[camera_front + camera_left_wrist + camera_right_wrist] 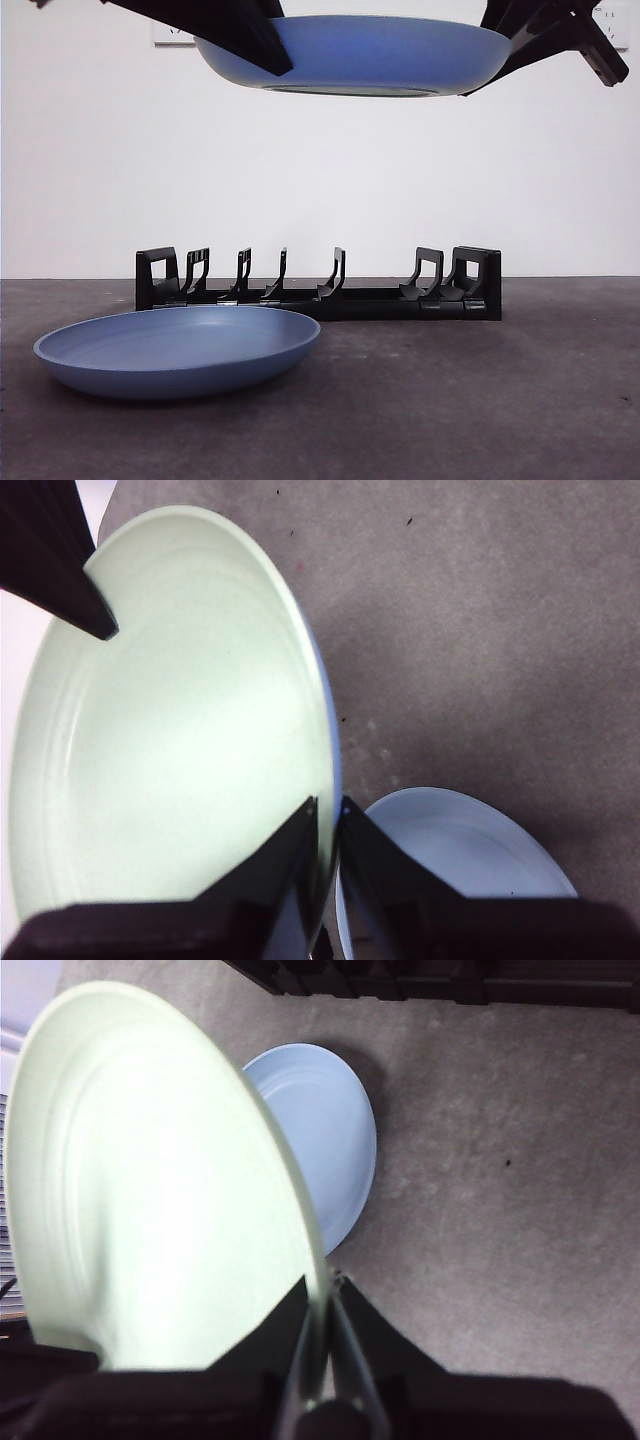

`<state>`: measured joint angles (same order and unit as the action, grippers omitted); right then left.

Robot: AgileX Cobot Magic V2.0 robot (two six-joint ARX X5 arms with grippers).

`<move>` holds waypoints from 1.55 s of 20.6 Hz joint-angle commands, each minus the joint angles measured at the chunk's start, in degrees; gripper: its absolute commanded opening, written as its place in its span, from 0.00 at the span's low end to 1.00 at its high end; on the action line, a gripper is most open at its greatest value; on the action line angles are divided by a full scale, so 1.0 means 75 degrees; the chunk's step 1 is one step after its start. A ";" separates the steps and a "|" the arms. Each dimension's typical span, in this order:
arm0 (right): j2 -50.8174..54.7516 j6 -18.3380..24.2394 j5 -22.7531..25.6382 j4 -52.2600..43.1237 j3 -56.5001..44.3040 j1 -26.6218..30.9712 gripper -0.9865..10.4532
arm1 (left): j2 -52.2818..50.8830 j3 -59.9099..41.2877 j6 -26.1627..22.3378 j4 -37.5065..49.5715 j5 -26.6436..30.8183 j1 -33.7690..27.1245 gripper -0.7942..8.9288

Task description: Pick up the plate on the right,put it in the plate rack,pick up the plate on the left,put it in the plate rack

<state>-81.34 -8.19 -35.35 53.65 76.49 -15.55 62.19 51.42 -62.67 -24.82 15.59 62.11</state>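
2 hands, left hand (328,815) and right hand (322,1290), clamp 1 raised plate (360,55); 1 plate on table (175,350).

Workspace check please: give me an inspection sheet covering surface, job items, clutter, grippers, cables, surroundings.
Surface: dark grey table, speckled.
Job's things: raised plate held high above the plate rack, roughly level; second plate lies flat on the table in front of the rack's left part; rack holds no plate.
Clutter: nothing seen.
Grippers: left gripper and right gripper each pinch the raised plate's rim, on opposite edges.
Cables: nothing seen.
Surroundings: plain white wall behind.
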 commanded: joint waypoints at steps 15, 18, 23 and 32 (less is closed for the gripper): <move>0.0035 -0.0114 -0.0248 -0.1005 0.0085 0.0023 0.34 | -0.0047 0.0017 0.1970 0.0055 -0.0297 -0.0044 0.07; 0.0038 -0.0114 -0.0245 -0.1177 0.0385 0.0026 0.34 | -0.0047 0.0017 0.2483 0.0326 -0.0493 -0.0114 0.07; 0.0184 -0.0082 -0.0020 -0.1390 0.1757 0.0035 0.34 | -0.0047 0.0017 0.4019 0.1282 -0.1285 -0.0708 0.07; 0.0935 0.0216 0.0259 -0.0656 0.3124 0.0032 0.33 | 0.0408 0.0017 0.7889 0.4707 -0.3474 -0.3555 0.07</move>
<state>-73.93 -7.73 -33.43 48.12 100.14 -15.29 64.49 51.44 -9.56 9.43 -9.56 36.58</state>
